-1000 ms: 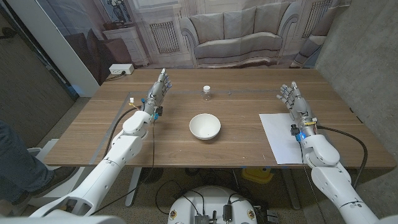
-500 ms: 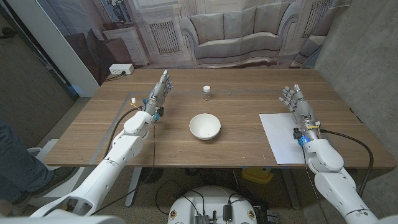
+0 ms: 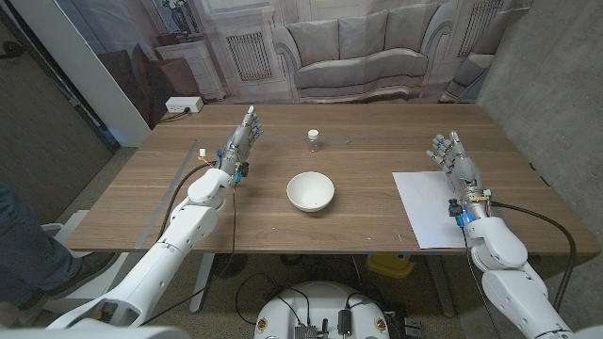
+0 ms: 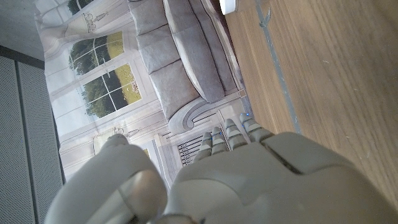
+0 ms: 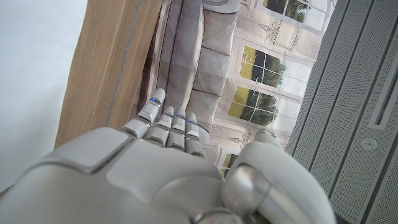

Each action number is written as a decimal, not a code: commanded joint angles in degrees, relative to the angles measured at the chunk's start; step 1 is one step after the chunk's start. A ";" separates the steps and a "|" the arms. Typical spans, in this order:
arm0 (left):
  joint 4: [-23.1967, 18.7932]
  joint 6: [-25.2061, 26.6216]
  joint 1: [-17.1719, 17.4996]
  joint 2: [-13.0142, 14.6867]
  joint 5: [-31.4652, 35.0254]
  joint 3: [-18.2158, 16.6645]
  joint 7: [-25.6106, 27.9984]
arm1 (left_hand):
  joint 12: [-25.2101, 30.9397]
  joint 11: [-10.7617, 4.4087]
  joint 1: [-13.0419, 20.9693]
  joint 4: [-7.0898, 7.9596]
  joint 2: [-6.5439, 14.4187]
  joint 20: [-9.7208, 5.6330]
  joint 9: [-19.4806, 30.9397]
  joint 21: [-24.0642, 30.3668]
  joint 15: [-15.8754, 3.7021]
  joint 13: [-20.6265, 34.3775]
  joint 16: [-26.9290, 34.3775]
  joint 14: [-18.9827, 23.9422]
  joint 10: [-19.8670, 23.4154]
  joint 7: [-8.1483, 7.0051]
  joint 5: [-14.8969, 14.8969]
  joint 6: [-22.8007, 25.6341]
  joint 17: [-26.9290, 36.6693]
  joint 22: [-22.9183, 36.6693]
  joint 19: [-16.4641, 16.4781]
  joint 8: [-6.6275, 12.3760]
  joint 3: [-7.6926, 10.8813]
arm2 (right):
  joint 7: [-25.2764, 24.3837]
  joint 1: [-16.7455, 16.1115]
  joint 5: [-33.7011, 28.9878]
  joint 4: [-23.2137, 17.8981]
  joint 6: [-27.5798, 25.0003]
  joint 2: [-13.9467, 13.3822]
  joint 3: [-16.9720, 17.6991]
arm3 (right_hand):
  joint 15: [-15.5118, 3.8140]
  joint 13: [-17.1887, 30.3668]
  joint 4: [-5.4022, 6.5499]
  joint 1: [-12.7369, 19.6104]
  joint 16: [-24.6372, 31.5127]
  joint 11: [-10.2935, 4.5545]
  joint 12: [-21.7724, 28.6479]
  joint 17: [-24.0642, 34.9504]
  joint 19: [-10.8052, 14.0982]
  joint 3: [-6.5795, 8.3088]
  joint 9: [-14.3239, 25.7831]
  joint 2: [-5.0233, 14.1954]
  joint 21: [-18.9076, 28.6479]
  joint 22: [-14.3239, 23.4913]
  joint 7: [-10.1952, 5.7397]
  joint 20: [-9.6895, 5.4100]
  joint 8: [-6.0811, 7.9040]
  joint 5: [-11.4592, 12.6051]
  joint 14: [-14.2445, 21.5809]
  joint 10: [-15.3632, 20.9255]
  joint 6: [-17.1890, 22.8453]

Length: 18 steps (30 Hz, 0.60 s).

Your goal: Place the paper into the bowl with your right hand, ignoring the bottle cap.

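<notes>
Head view: the paper (image 3: 431, 206) lies at the bench's (image 3: 141, 202) near right edge, its corner just inside it. The right hand (image 3: 452, 158) is above it, released, fingers apart. The bowl (image 3: 310, 191) sits mid-bench with bare wood around it; the left hand (image 3: 240, 141) is likewise released.

Right wrist view: the paper (image 5: 31, 74) is cut off at the frame edge.

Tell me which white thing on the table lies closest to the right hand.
The paper: a flat sheet at the table's near edge, right beside the right hand. The bowl and bottle cap sit mid-table.

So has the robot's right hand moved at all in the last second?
Yes. The right hand slid rightward across the white sheet of paper, away from the white bowl.
</notes>
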 commanded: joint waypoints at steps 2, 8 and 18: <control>0.19 -0.82 -0.18 -0.35 -0.13 0.32 -0.16 | -0.03 -0.11 0.41 0.08 -0.02 -4.56 0.23 -0.21 0.04 0.13 -0.01 0.18 0.32 0.01 0.34 0.06 0.11 0.14 0.55 -0.06 -0.27 | -1.23 -3.34 -0.28 -2.08 1.14 -0.26 0.95 | -0.37 0.29 -0.44 0.08 0.31 0.18 0.56 0.15 0.66 0.08 0.33 0.28 -0.13 0.08 0.00 -2.77 0.08 -0.03 0.66 0.72 0.62; 0.31 -0.84 -0.45 -0.56 0.15 0.71 0.02 | -0.05 0.03 0.47 0.06 0.02 -4.28 0.24 -0.27 0.24 0.14 -0.04 0.26 0.44 0.00 0.35 0.28 0.10 0.14 0.56 -0.03 -0.35 | -1.82 -5.49 -0.51 -2.96 2.08 -0.14 1.41 | -0.33 0.30 -0.48 0.09 0.28 0.00 0.65 0.14 1.00 0.05 0.34 0.30 -0.19 0.09 -0.15 -2.87 0.08 -0.04 0.79 1.08 0.70; 0.91 -1.31 -0.93 -0.93 0.24 1.22 -0.41 | -0.10 0.07 0.50 0.06 0.07 -4.33 0.24 -0.36 0.25 0.14 -0.10 0.27 0.52 0.12 0.35 0.47 0.10 0.15 0.52 -0.05 -0.49 | -3.01 -8.14 -1.43 -4.10 3.65 -0.06 1.84 | -0.50 0.32 -0.55 0.15 0.23 -0.07 0.63 0.14 1.27 0.06 0.35 0.44 -0.39 0.10 -0.35 -2.92 0.07 -0.05 0.98 1.23 0.85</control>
